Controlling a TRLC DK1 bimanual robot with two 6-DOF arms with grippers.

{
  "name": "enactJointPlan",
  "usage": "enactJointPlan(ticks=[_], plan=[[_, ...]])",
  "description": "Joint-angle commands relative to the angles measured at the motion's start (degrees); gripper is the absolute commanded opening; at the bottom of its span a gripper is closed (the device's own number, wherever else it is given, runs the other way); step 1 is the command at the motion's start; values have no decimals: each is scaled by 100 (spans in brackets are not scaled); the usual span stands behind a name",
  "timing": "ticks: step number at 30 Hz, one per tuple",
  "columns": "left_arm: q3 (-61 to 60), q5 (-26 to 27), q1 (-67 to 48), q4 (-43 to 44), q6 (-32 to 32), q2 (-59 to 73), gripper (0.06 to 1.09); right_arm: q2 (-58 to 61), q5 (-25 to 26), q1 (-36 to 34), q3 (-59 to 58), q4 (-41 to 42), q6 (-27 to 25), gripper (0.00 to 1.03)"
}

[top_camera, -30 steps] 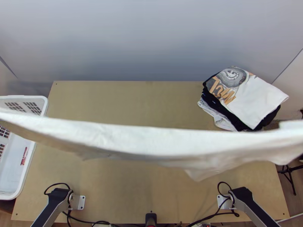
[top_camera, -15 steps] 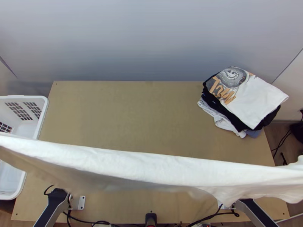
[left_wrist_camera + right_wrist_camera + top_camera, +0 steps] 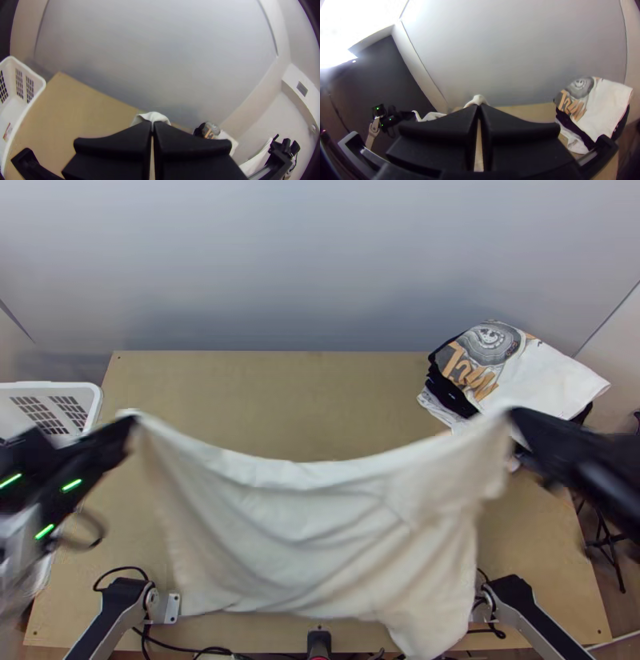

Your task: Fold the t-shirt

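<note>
Top view: white tee (image 3: pixel 320 524) hangs btwn L pincer (image 3: pixel 132 422) and R pincer (image 3: pixel 512 414) over near tabletop (image 3: pixel 280 392); if lowered here, hem may snag arm base (image 3: pixel 120 592). L wrist view: clenched on tee; shallow bite, poss. slip. R wrist view: ditto.

**Orange lettering on the folded shirt, no word legible**

Large orange letters (image 3: pixel 470 372) stand on the folded white shirt (image 3: pixel 552 388) atop the pile of clothes (image 3: pixel 452 394), just beside a grey round print (image 3: pixel 490 340); they lie tilted, and their wording cannot be made out for certain; a small label (image 3: pixel 7 131) with red marks sits inside the white basket (image 3: pixel 80 386), too small to read.
</note>
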Motion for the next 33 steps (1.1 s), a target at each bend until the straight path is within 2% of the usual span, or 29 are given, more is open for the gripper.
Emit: enactJointPlan(ticks=[1,8,17,25,33], plan=[[-2241,121,-102,1880,153,1200,9,750,-368,-239,-2784,2108,256,3],[-2197,157,258,3286,470,3345,9,2745,-464,-397,-3109,3479,441,3],[-1248,174,1032,3989,795,5313,9,4679,-359,-529,-2353,3936,432,3],[-588,174,1541,4095,1032,6192,9,5646,546,-749,-1509,3927,423,3],[-8,174,1603,4103,1190,6895,9,6560,1056,-801,-560,3839,335,3]])
